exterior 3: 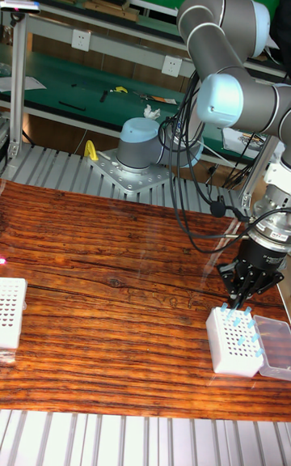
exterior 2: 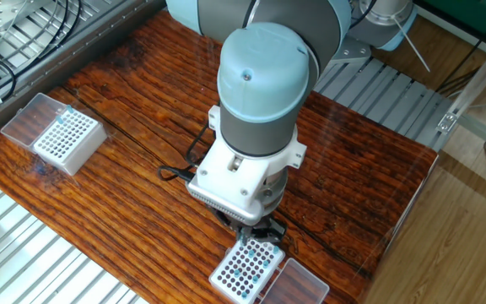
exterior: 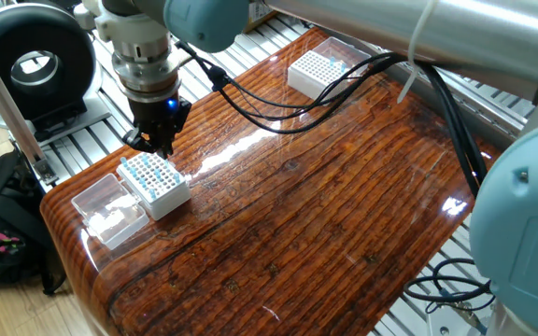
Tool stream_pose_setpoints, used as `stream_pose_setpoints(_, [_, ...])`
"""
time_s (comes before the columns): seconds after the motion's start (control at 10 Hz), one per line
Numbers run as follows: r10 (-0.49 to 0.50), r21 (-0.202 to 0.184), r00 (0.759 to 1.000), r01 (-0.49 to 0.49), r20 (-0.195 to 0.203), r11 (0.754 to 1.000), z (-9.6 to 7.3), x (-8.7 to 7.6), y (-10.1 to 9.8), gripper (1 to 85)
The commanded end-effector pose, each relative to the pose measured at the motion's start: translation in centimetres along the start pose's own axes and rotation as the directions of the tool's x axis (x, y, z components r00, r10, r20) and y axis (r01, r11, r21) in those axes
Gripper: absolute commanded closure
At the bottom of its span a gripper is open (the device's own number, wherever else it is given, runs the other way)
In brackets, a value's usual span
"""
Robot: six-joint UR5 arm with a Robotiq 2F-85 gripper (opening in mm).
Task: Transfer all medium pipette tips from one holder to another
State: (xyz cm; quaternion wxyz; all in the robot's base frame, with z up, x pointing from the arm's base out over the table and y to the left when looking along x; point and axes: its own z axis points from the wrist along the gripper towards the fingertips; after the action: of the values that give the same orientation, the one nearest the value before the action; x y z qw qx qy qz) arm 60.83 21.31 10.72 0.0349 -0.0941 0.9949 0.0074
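Bright, even overhead light fills all views. White glare streaks the glossy wooden table [exterior: 278, 131] beyond the gripper [exterior: 162, 147]; shadows beneath it are faint. Focus is sharp, edges slightly curved.

You have a wide bare stretch of glossy wooden desk [exterior: 325, 205] between the two white gridded tip boxes, the near one [exterior: 154, 181] and the far one [exterior: 313, 69]. A clear plastic lid [exterior: 108, 210] lies just beside the near box. The black two-finger gripper [exterior: 160, 145] hovers close over that box, and black cables [exterior: 278, 103] hang across the desk.
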Motion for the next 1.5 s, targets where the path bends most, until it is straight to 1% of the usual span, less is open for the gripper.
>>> stream_pose_setpoints(0.0, [0.001, -0.008, 1.000, -0.001, 0.003, 1.000, 0.1, -0.1, 0.1, 84.3])
stream_pose_setpoints(0.2, [-0.008, -0.013, 1.000, 0.008, 0.003, 1.000, 0.1, -0.1, 0.2, 82.7])
stream_pose_setpoints(0.4, [-0.033, -0.033, 0.999, 0.034, 0.009, 0.999, 0.1, -0.3, 0.7, 62.0])
stream_pose_setpoints(0.5, [-0.041, -0.039, 0.999, 0.041, 0.011, 0.998, 0.1, -0.3, 0.9, 56.3])
stream_pose_setpoints(0.6, [-0.050, -0.036, 0.999, 0.050, 0.010, 0.998, 0.1, -0.3, 0.8, 51.7])
stream_pose_setpoints(0.7, [-0.059, -0.019, 0.998, 0.059, 0.009, 0.998, 0.1, -0.3, 0.4, 50.0])
stream_pose_setpoints(1.0, [-0.063, -0.011, 0.998, 0.063, 0.009, 0.998, 0.0, -0.4, 0.1, 49.7])
stream_pose_setpoints(1.1, [-0.065, -0.004, 0.998, 0.065, 0.007, 0.998, -0.1, -0.5, -0.4, 49.7])
stream_pose_setpoints(1.2, [-0.075, 0.005, 0.997, 0.075, 0.005, 0.997, -0.3, -0.9, -1.1, 50.0])
stream_pose_setpoints(1.4, [-0.099, 0.006, 0.995, 0.099, 0.001, 0.995, -0.9, -1.9, -3.0, 51.3])
